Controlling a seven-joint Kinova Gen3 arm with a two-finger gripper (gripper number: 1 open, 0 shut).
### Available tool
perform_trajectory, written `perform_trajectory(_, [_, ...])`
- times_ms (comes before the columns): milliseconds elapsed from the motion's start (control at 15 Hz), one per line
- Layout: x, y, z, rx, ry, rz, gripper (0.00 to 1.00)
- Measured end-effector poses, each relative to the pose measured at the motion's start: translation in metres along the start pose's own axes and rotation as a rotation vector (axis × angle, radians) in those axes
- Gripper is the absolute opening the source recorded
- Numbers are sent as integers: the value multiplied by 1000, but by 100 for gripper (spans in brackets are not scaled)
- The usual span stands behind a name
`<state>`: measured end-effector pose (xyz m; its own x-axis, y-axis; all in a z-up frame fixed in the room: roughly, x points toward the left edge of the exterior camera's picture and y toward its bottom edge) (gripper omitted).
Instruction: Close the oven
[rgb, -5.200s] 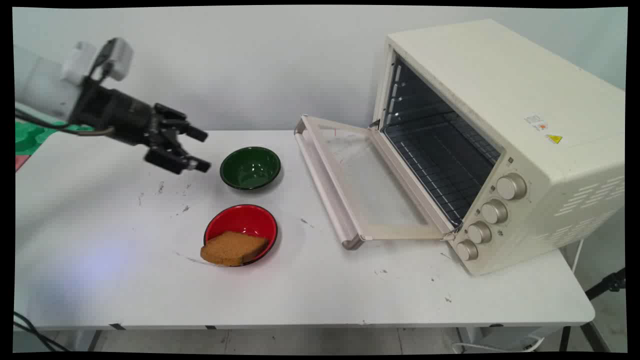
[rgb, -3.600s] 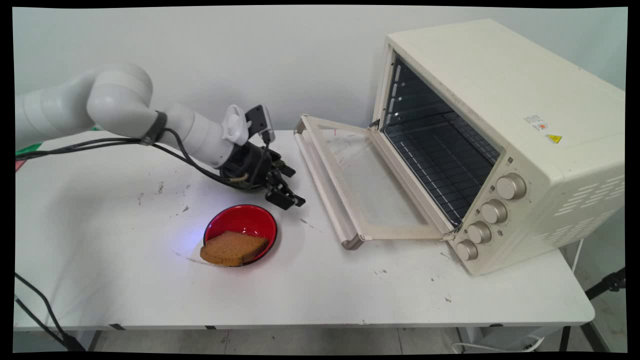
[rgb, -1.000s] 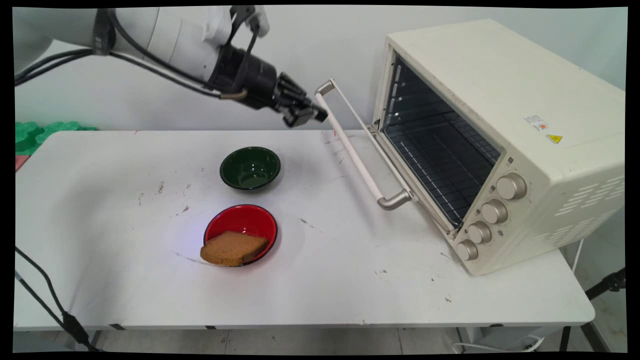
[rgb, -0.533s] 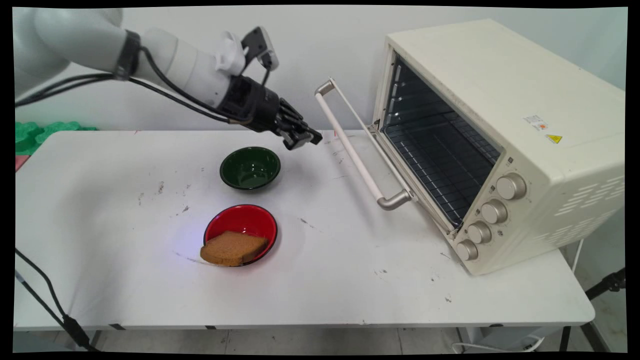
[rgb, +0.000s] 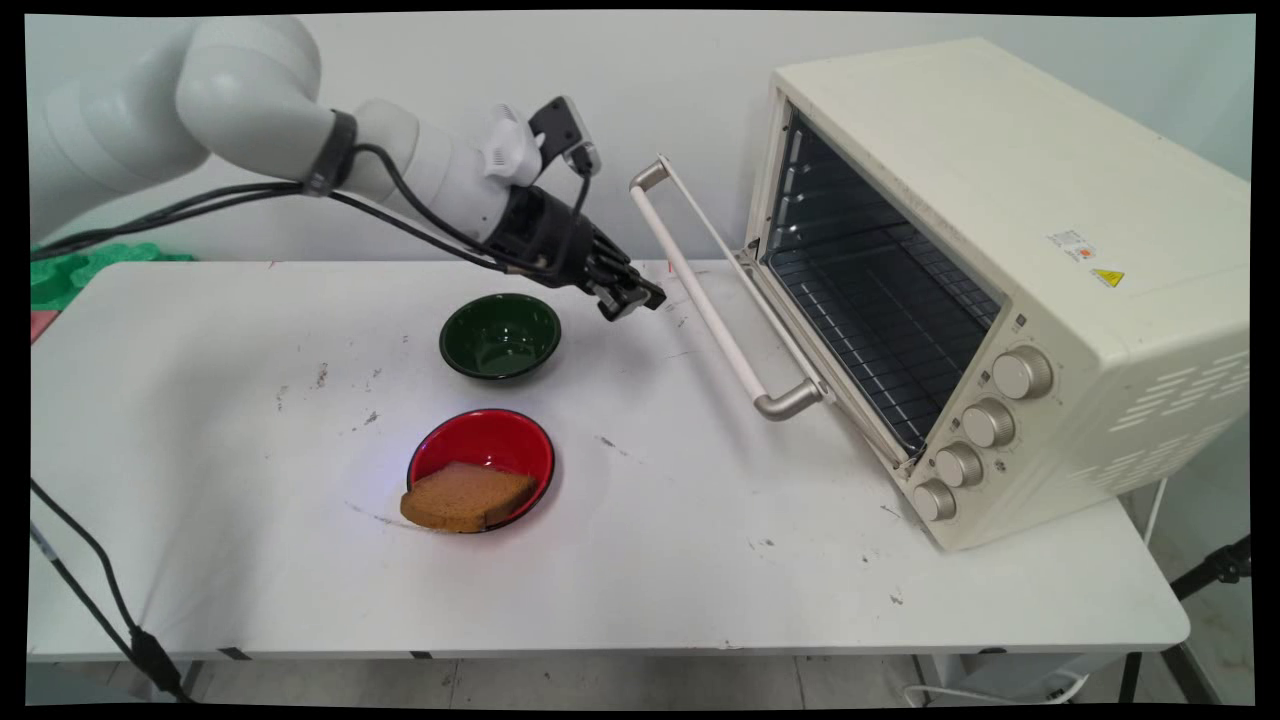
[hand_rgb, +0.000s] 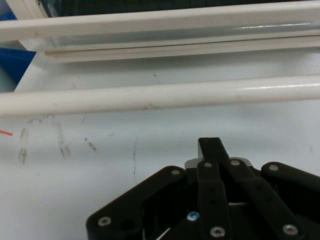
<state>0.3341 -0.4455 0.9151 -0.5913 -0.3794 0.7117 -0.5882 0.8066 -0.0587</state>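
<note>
Lower and further toward the oven than half a second back, the gripper (rgb: 633, 300) now hangs above the table (rgb: 250, 420) just short of the oven door's handle bar (rgb: 700, 290); a second ago it was up at the bar's far end. The door (rgb: 770, 300) itself rests half raised, as it did a second ago, where earlier it lay flat open on the table.

Gripper: fingers pressed together, nothing between them. In the hand view the two black fingers (hand_rgb: 210, 150) meet in one closed tip above the linkage, with bare scuffed tabletop under them. Beyond the tip the handle bar (hand_rgb: 160, 97) runs across the view, apart from the fingers, and behind it the door's frame edge (hand_rgb: 165, 22).

Taking the oven (rgb: 1000, 250) as landmark: cream body at the table's right end, cavity open to the left, wire rack (rgb: 880, 330) visible inside, four knobs (rgb: 965, 435) down the near front corner. Handle bar stands off the door's top edge, slanting from upper left to lower right. Gripper sits just left of the bar's upper half.

Green bowl (rgb: 500, 335) lies left of the oven, just beyond and below the gripper. Red bowl (rgb: 482, 455) sits nearer the camera than the green one, a slice of brown bread (rgb: 465, 497) propped across its near rim. Black cables (rgb: 250, 195) trail along the white arm (rgb: 250, 90).
</note>
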Motion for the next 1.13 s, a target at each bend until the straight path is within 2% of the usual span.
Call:
perform_trajectory(533, [18, -3, 20, 12, 80, -22, 0])
perform_trajectory(1133, [59, -11, 7, 19, 214, -40, 0])
